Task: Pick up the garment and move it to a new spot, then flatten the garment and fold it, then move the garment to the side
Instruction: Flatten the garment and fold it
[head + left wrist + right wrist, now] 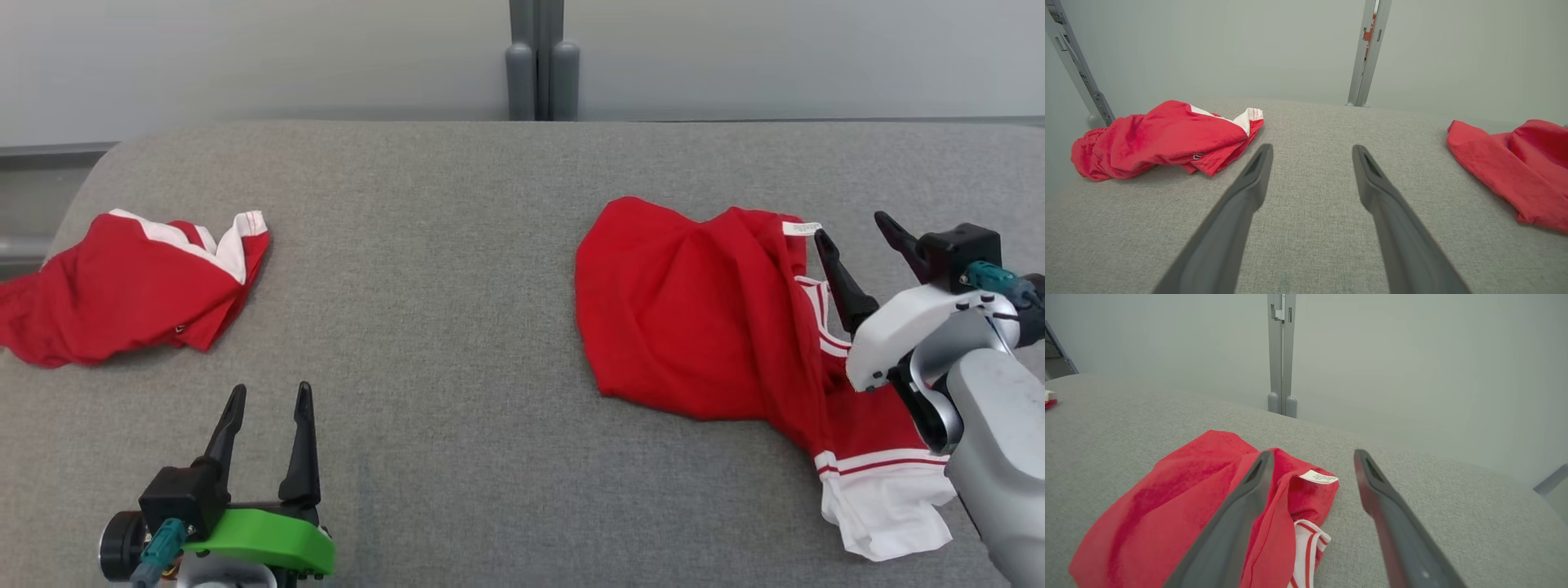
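Note:
The garment point(694, 318) is red with white striped trim and lies crumpled on the right half of the grey fabric table point(457, 286). A white label shows at its far edge. My right gripper point(851, 226) hovers open over the garment's right edge with nothing between its fingers. In the right wrist view the garment point(1167, 498) lies under and left of the right gripper point(1313, 453). My left gripper point(271, 388) stands open at the near left, empty, over bare table. The left wrist view has the left gripper point(1312, 149) in the middle and the garment point(1515, 167) at far right.
A second red garment point(122, 286) with white trim lies bunched at the table's far left point(1163, 139). A grey post point(540, 73) stands behind the table's back edge against a pale wall. Bare grey table lies between the two garments.

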### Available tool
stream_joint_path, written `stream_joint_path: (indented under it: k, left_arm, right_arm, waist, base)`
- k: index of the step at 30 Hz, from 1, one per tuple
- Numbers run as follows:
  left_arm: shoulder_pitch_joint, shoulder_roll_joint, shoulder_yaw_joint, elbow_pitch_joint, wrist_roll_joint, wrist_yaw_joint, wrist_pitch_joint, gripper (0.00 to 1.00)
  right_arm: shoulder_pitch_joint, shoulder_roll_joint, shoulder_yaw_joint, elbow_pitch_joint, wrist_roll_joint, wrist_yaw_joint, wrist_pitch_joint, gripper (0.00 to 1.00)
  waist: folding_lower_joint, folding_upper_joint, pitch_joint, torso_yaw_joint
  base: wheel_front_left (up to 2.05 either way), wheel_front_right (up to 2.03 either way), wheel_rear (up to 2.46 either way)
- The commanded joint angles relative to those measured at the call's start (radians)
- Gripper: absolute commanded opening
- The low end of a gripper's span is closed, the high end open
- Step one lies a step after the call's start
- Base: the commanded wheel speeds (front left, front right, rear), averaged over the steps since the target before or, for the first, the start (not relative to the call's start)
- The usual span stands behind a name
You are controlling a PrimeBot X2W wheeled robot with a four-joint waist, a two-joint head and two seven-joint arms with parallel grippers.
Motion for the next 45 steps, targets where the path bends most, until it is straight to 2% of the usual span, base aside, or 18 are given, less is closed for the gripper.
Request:
stream_joint_path:
  k: [1,12,14,15,20,25,33,40,45]
  left_arm:
    - [-0.022,0.0,-0.004,0.001,-0.006,-0.003,-0.001,1.0]
    - [-0.066,-0.007,-0.02,0.009,-0.015,-0.003,-0.001,1.0]
    - [-0.067,-0.008,-0.019,0.008,-0.018,-0.003,-0.001,1.0]
    - [-0.067,-0.008,-0.018,0.009,-0.018,-0.003,-0.001,1.0]
    - [-0.071,-0.009,-0.02,0.012,-0.017,-0.003,-0.001,1.0]
    - [-0.071,-0.01,-0.024,0.02,-0.018,-0.003,-0.001,1.0]
    - [-0.04,-0.009,-0.01,0.019,-0.021,-0.003,-0.001,1.0]
    - [-0.018,-0.009,-0.013,0.011,-0.025,-0.003,-0.001,1.0]
    - [-0.015,-0.009,-0.027,0.019,-0.031,-0.001,-0.001,1.0]
  right_arm:
    - [-0.036,-0.003,0.014,0.035,0.012,-0.002,-0.003,1.0]
    - [-0.174,-0.002,0.128,0.294,0.107,-0.002,0.019,1.0]
    - [-0.181,0.008,0.146,0.325,0.131,-0.002,0.026,0.43]
    - [-0.182,0.013,0.157,0.34,0.148,-0.002,0.033,0.0]
    - [-0.207,0.004,0.203,0.376,0.2,-0.002,0.017,0.0]
    - [-0.24,0.014,0.252,0.361,0.231,-0.002,-0.062,0.0]
    - [-0.255,0.071,0.361,0.233,0.243,-0.002,-0.13,0.0]
    - [-0.193,0.141,0.515,0.068,0.207,-0.002,-0.136,0.0]
    - [-0.131,0.189,0.623,0.046,0.192,-0.002,-0.136,0.0]
  waist:
    - [0.0,0.0,0.037,0.035]
    - [0.0,0.0,0.085,0.091]
    - [0.0,0.0,0.088,0.094]
    - [0.0,0.0,0.089,0.095]
    - [0.0,0.0,0.09,0.099]
    - [0.0,0.0,0.072,0.099]
    - [0.0,0.0,0.025,0.096]
    - [0.0,0.0,0.011,0.105]
    - [0.0,0.0,0.004,0.127]
  base:
    - [0.0,0.0,0.0]
    - [0.0,0.0,0.0]
    - [0.0,0.0,0.0]
    - [0.0,0.0,0.0]
    - [0.0,0.0,0.0]
    - [0.0,0.0,0.0]
    - [0.0,0.0,0.0]
    - [0.0,0.0,0.0]
    - [0.0,0.0,0.0]
